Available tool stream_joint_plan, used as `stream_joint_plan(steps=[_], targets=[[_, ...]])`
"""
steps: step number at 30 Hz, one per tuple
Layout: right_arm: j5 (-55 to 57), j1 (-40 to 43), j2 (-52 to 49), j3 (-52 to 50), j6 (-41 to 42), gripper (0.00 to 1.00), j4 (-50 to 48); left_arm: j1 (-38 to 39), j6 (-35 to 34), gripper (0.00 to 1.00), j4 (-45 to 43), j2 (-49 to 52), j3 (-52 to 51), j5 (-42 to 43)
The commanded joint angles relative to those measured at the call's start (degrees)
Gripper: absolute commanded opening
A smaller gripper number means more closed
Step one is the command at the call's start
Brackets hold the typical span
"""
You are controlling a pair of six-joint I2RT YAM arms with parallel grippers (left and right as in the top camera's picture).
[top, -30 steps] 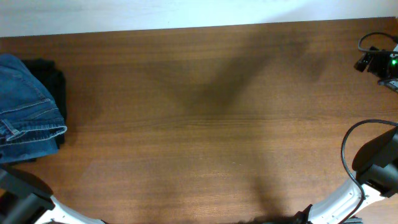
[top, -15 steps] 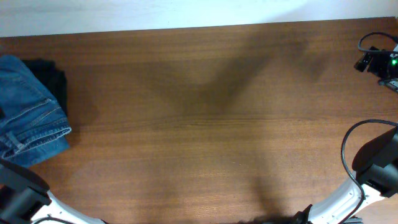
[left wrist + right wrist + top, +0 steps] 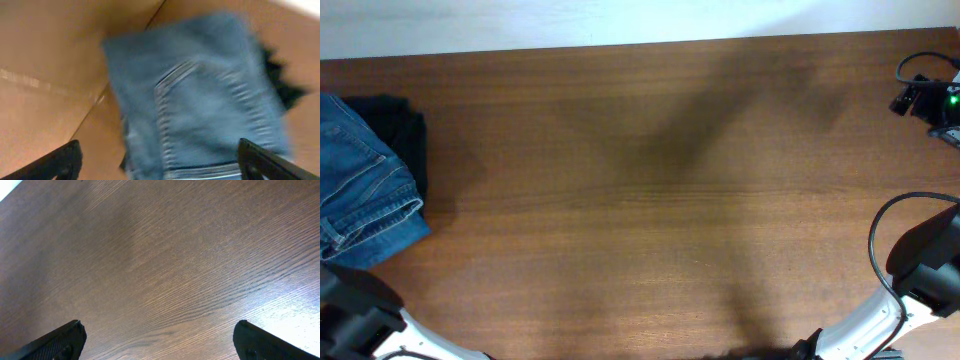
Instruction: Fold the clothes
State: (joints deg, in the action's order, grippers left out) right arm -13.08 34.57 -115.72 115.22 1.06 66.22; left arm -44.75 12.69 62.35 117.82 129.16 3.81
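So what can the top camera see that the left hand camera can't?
Only the overhead view shows the whole wide table, a looping black cable and a small green light at the right edge. Only the left wrist view shows the left gripper, spread open, and the pocket stitching up close, though blurry. Both show the folded blue jeans lying on a black garment.

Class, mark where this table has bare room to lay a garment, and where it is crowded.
The table is bare from the folded jeans rightward to the cabled device and the right arm. Crowded at the left edge: jeans atop a black garment.
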Motion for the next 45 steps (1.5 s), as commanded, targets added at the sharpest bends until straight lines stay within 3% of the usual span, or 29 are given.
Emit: stream_joint_plan(steps=[1, 4, 6, 17, 30, 37, 45], targets=[[0.26, -0.04, 0.37, 0.04, -0.13, 0.99, 0.02, 2.4, -1.97, 0.6, 0.66, -3.72, 2.14, 9.03], [0.26, -0.04, 0.37, 0.04, -0.13, 0.99, 0.02, 4.57, -3.82, 0.14, 6.45, -3.15, 1.88, 9.35], [0.26, -0.04, 0.37, 0.04, -0.13, 0.99, 0.02, 6.14, -5.64, 0.02, 11.47, -2.45, 0.94, 9.31], [0.26, -0.04, 0.37, 0.04, -0.13, 0.99, 0.02, 8.39, -17.42, 0.01, 10.38, -1.53, -19.08, -3.89], [0.26, -0.04, 0.35, 0.04, -0.13, 0.99, 0.02, 2.03, -22.53, 0.01, -10.16, -1.53, -48.02, -3.3], [0.26, -0.04, 0.37, 0.04, -0.13, 0.99, 0.02, 1.75, -22.49, 0.01, -4.07, -5.18, -37.66, 10.88], [0.26, -0.04, 0.37, 0.04, -0.13, 0.99, 0.02, 2.8, -22.49, 0.01, 2.47, -14.25, -16.85, 12.72]])
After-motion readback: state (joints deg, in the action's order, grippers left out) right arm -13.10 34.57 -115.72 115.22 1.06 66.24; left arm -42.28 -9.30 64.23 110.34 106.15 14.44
